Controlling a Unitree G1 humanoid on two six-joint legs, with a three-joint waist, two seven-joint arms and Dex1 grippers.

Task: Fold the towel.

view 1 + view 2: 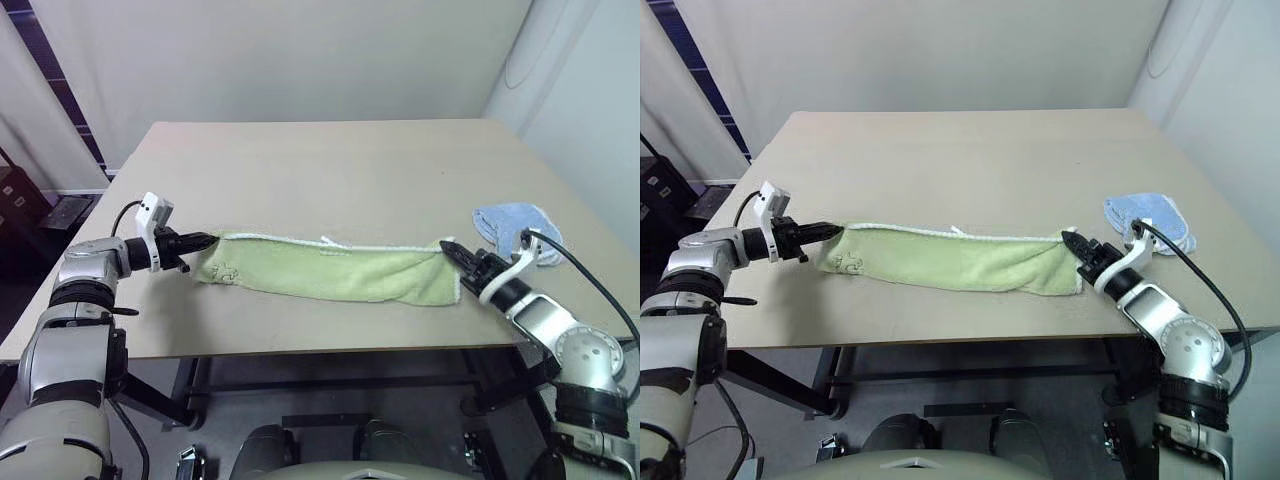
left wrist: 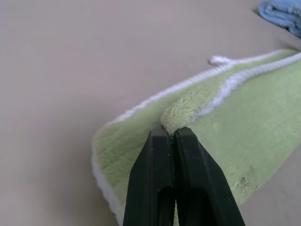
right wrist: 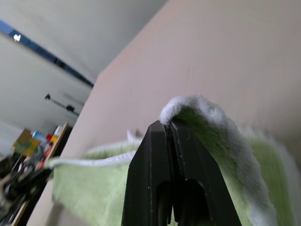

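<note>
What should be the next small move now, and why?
Probably lay the towel down and open both grippers to let go of its ends. The left gripper and the right gripper are each shut on an end of the towel, which lies stretched long across the table, already doubled lengthwise.

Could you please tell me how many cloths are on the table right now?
2. The green towel lies stretched across the table's near side, its ends pinched by the left gripper and right gripper. The blue cloth lies near the right edge.

Silver-grey jointed arms, black gripper fingers (image 2: 160,183), white wrist camera mounts, black cable looping from right wrist
</note>
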